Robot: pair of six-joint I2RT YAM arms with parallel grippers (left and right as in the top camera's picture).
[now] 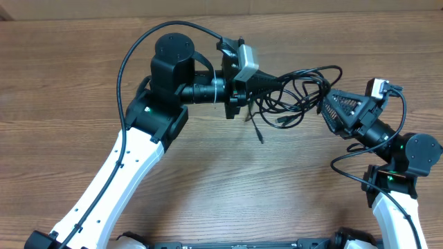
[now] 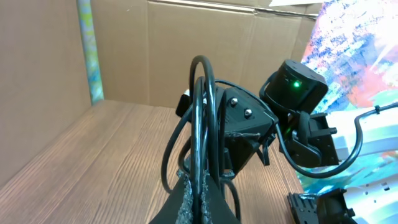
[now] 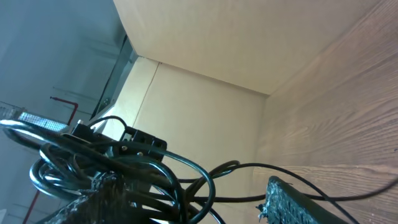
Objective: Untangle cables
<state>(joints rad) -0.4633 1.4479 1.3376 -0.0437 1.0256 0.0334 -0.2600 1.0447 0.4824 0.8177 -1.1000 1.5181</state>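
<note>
Overhead, shows the left gripper (image 1: 271,84) at upper centre, clamped shut on the cables (image 1: 304,93), a loose black tangle just right of it over the wooden table (image 1: 208,180). Further right, shows the right gripper (image 1: 327,105) with jaws apart, strands running between them.

With the cables (image 1: 304,90) bunched between left gripper (image 1: 268,83) and right gripper (image 1: 324,104). Above the table (image 1: 208,187), toward its far side. With a loose end (image 1: 257,131) in front of the bunch.

Black cables (image 3: 193,167) loop between the tool's (image 3: 185,186) spread fingers (image 3: 292,199)
</note>
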